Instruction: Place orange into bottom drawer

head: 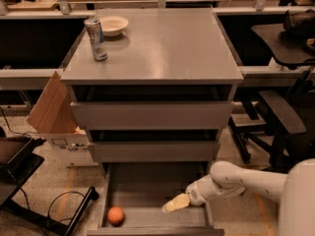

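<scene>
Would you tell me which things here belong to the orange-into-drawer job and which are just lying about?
Job: orange, lying in the open bottom drawer; gripper, over the drawer's right side.
Lying about: can and white bowl on the cabinet top; cardboard box beside it.

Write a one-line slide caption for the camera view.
Orange lies in the open bottom drawer; the robot's hand hovers over the drawer's right side.

Warm, rather dim light falls from above and leaves a soft sheen on the cabinet top (162,43), while the open bottom drawer (147,186) at six o'clock lies in shade, where the pale gripper (176,203) at five o'clock and the orange (115,215) at seven o'clock catch some light.
</scene>
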Robot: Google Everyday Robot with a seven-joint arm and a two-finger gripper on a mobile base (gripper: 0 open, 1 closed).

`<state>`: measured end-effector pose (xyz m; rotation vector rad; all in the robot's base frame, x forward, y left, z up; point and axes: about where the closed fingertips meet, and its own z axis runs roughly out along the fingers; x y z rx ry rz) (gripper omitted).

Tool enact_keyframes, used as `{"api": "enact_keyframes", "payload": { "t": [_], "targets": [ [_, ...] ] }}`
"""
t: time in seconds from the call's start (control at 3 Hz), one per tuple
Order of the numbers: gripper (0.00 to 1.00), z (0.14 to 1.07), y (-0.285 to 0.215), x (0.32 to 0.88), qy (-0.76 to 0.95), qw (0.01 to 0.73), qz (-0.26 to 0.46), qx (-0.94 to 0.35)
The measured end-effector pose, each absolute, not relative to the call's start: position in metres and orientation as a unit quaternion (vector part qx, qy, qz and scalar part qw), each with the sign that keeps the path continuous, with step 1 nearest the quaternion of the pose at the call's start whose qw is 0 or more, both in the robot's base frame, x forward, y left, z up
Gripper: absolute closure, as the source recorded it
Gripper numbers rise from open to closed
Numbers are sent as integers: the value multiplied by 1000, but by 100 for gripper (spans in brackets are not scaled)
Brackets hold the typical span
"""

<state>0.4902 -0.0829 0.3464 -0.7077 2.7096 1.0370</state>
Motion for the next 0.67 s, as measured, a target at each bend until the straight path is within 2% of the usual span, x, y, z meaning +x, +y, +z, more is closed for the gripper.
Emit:
{"api": "enact_keyframes", "payload": {
  "t": [0.67],
  "targets": [
    [0, 435, -128, 439, 888, 126, 333, -290]
  ]
}}
